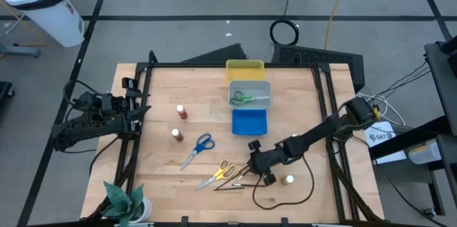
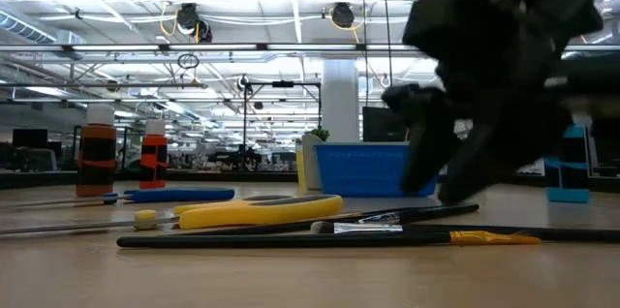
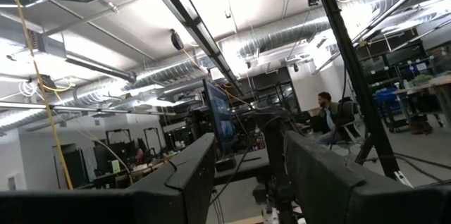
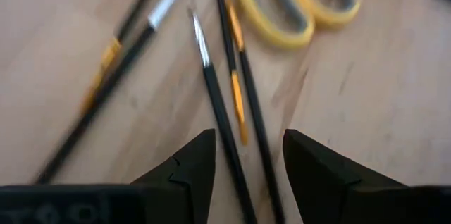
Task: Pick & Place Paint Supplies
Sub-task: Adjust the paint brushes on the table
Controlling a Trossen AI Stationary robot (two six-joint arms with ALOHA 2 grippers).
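Several thin dark brushes [image 4: 232, 90] lie in a loose bunch near the table's front edge [image 1: 234, 181], beside the yellow-handled scissors [image 1: 218, 173]. My right gripper [image 4: 243, 157] hovers open just over the brushes' handle ends, its fingers on either side of two of them and slanting down toward the table's left; I cannot tell whether it touches them. Blue scissors [image 1: 199, 148], a red bottle [image 1: 182, 111] and a brown bottle [image 1: 176, 135] stand farther left. A whitish bottle [image 1: 288, 180] stands by my right gripper. Green scissors [image 1: 243, 98] lie in the grey tray. My left gripper [image 3: 246, 175] waits open at the table's left edge.
Yellow [image 1: 245, 64], grey [image 1: 265, 90] and blue [image 1: 249, 123] trays stand in a row at the table's far middle. A black cable [image 1: 285, 197] loops on the table by my right arm. A green plant [image 1: 126, 202] stands at the near left corner. A blue bottle [image 2: 570, 165] shows behind my right gripper.
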